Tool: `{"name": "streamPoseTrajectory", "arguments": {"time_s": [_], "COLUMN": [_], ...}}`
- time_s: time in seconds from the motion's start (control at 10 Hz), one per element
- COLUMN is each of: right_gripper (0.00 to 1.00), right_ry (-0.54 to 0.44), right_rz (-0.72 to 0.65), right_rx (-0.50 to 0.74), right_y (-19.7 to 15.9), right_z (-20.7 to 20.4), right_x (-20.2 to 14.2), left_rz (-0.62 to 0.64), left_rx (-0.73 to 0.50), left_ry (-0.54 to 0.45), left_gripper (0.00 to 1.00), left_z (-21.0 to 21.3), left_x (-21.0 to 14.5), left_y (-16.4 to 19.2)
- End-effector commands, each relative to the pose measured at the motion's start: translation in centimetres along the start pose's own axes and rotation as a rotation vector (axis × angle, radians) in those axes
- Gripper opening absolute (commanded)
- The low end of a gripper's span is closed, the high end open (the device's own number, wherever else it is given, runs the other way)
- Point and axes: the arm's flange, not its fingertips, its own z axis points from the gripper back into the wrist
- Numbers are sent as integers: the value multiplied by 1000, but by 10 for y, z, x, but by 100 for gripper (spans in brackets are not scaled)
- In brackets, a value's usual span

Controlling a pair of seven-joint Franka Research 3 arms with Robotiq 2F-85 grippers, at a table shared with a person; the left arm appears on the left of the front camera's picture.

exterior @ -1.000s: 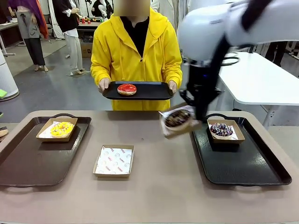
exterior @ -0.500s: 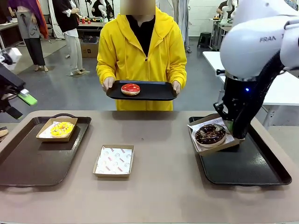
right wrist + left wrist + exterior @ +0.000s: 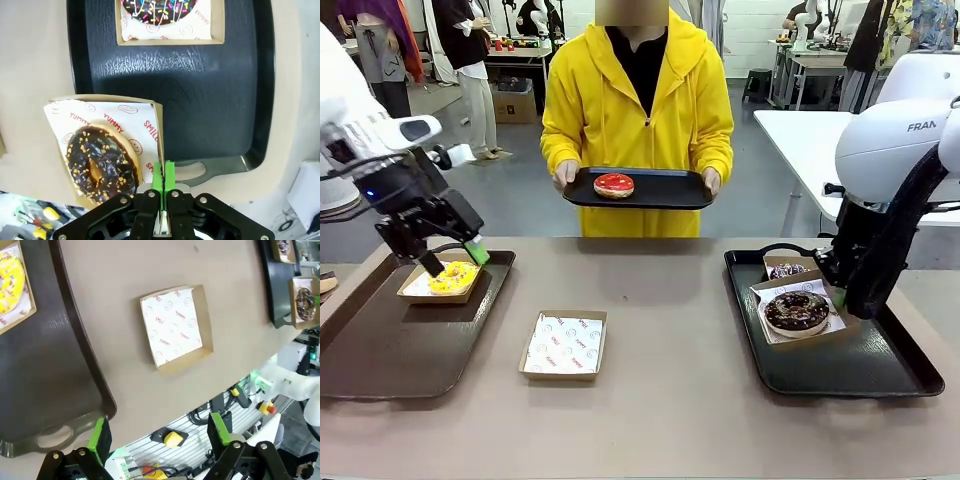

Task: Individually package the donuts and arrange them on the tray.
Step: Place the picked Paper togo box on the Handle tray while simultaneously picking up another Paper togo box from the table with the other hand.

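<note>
- On the right side of the worktop [image 3: 670, 290], the right tool [image 3: 837, 296] is clamped on the right wall of a paper-lined cardboard box [image 3: 772, 294], its green pads pressed together on the card.
- That box holds a chocolate donut [image 3: 796, 310] with pale crumbs on top. It sits over the left part of the right tray [image 3: 880, 372]; I cannot tell whether it rests there or hangs just above.
- Just behind it, at the far end of the same tray, a second chocolate donut [image 3: 787, 270] with coloured sprinkles lies in its own box.
- Over on the left, the left tool [image 3: 453, 259] hovers with its fingers apart high above the worktop, well to the near side of the yellow donut [image 3: 453, 277], gripping nothing.
- The yellow donut lies in a box at the far end of the left tray [image 3: 380, 350].
- Between the two trays, nearer the left one, an empty box [image 3: 563, 343] with printed paper stands on the bare worktop.
- At the far side, a person in a yellow hoodie holds a small black tray [image 3: 660, 190] in both hands, with the red donut [image 3: 614, 184] lying on its left half.
</note>
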Motion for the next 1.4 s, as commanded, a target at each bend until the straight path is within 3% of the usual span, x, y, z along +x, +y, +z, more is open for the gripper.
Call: {"name": "streamPoseTrajectory", "arguments": {"time_s": [0.0,0.3,0.7,0.8,1.3], "right_gripper": [1,1,1,1,1], "right_ry": [-10,-10,-10,-10,-10], "right_rz": [0,0,0,0,0], "right_rx": [-4,-4,-4,-4,-4], "right_y": [0,0,0,0,0], "right_z": [5,5,5,5,5], "right_x": [-1,-1,-1,-1,-1], "left_rz": [32,52,1,9,9], "left_rx": [59,84,222,119,119], "left_ry": [-1,-101,-148,-116,-116], "left_gripper": [100,100,100,100,100], "left_z": [-25,-70,-114,-95,-95], "left_x": [13,25,21,26,26], "left_y": [-5,-23,-39,-34,-34]}}
